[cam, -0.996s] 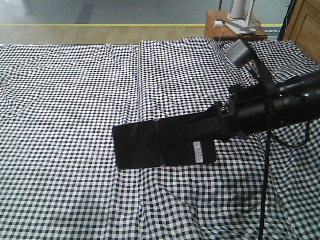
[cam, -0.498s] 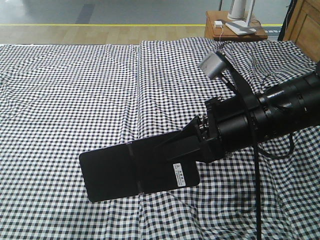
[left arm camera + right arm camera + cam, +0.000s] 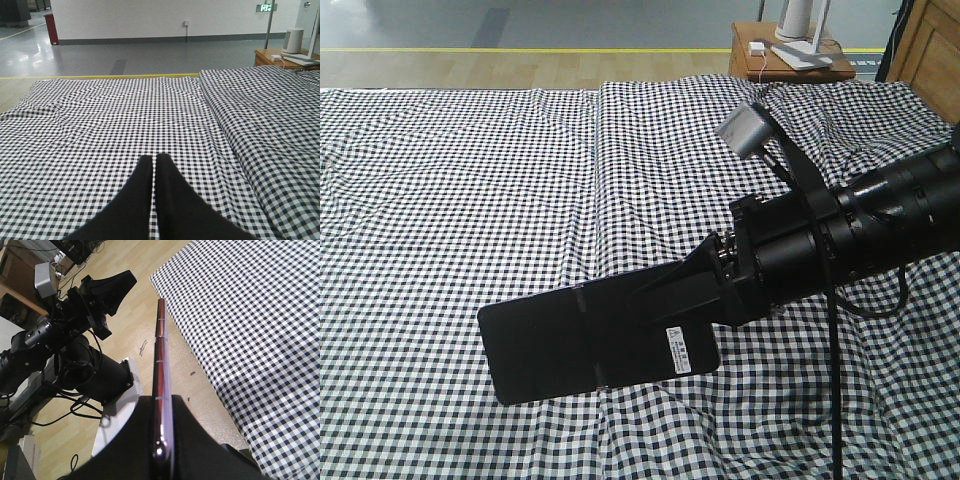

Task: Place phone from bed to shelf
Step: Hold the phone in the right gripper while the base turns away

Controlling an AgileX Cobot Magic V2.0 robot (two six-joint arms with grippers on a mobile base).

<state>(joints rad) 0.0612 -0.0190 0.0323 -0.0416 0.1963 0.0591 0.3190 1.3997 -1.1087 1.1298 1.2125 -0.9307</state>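
Observation:
The phone [image 3: 570, 340] is a flat black slab with a white sticker, held level above the bed [image 3: 450, 180] in the front view. My right gripper [image 3: 698, 292] is shut on its right end. In the right wrist view the phone [image 3: 161, 350] shows edge-on with a pinkish rim, clamped by that gripper [image 3: 162, 402]. My left gripper [image 3: 154, 159] hovers over the wooden floor beside the checked bed [image 3: 100, 115], shut with nothing in it. It also shows in the right wrist view as the left gripper [image 3: 116, 285]. A wooden corner [image 3: 932, 45] at the top right may be the shelf.
A small orange-brown side table [image 3: 790, 62] with a white device stands beyond the bed's far right corner. A seam [image 3: 596, 170] runs lengthwise down the bed. Past the bed lie wooden floor [image 3: 120, 340] and the robot's base with cables [image 3: 75, 370].
Since a second ago my right gripper has carried the phone left and nearer the camera, off the fabric. Over the last half second nothing has moved.

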